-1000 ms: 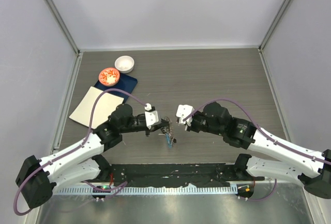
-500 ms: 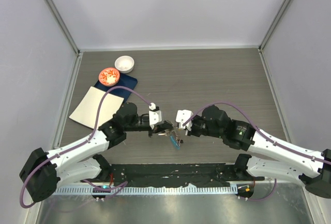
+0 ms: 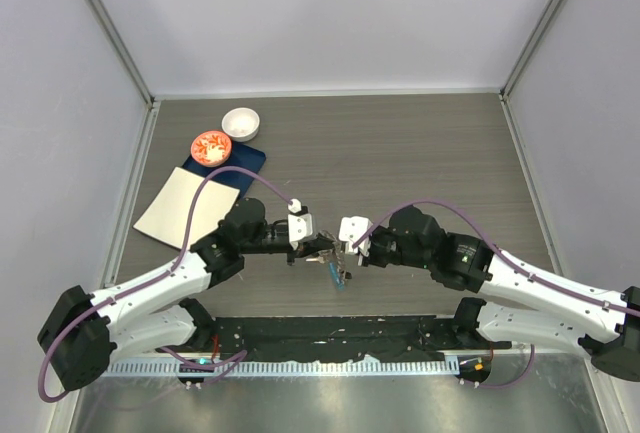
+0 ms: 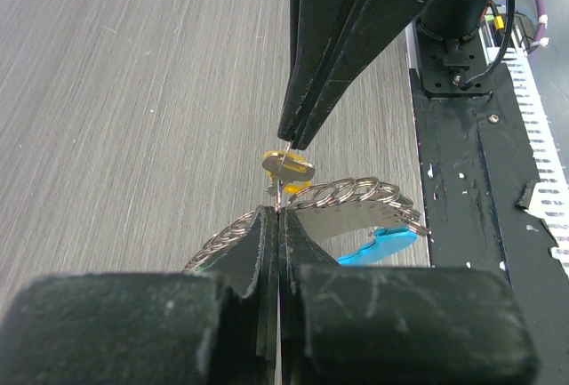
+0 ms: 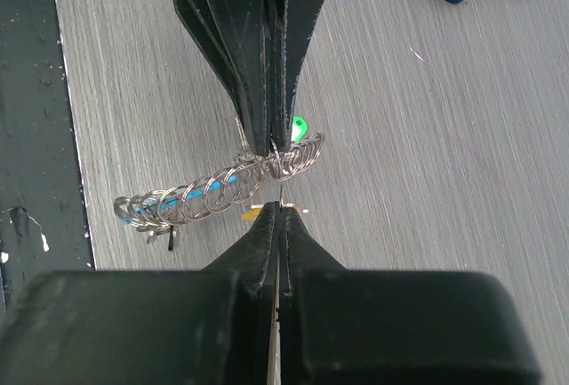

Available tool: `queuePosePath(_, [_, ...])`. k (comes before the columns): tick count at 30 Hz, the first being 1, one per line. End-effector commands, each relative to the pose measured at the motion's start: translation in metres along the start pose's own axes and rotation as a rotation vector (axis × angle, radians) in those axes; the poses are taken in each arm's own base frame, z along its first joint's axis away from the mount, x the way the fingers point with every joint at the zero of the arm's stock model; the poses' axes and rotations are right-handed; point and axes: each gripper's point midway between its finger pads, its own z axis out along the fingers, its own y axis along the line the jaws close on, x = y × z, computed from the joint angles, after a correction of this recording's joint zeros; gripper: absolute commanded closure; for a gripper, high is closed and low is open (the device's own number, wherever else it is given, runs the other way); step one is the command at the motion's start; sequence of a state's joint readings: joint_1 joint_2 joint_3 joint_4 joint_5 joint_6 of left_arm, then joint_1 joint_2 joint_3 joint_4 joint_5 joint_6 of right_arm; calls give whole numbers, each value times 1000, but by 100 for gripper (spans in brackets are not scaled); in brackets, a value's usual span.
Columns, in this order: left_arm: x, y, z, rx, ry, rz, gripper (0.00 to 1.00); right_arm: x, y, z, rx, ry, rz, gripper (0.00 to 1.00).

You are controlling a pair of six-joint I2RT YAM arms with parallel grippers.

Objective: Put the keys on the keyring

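Your left hand (image 4: 277,218) pinches the grey beaded-metal keyring with blue plastic piece (image 4: 345,195). Your right hand (image 5: 277,211) is clamped on a thin wire of the keyring, beside a small yellow-tagged key (image 4: 289,165), and threading looks unfinished.

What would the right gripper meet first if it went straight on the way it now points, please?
The right gripper, holding a thin wire of the keyring, would likely meet the keyring first, with the left gripper pinching it just behind; depth is unclear.
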State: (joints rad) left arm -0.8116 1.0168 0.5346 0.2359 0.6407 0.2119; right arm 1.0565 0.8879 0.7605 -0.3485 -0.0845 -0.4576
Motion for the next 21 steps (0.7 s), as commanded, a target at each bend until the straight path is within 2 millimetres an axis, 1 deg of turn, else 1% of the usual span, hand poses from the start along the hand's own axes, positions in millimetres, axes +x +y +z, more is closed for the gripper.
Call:
queuePosePath(1, [-43, 6, 2, 3, -109, 93, 100, -14, -2, -4, 4, -49, -13, 99])
queuePosePath(11, [-42, 1, 4, 37, -111, 87, 100, -16, -2, -4, 8, -54, -22, 99])
queuePosePath(21, [-42, 2, 4, 37, -107, 89, 100, -17, 1, -4, -9, -58, -26, 99])
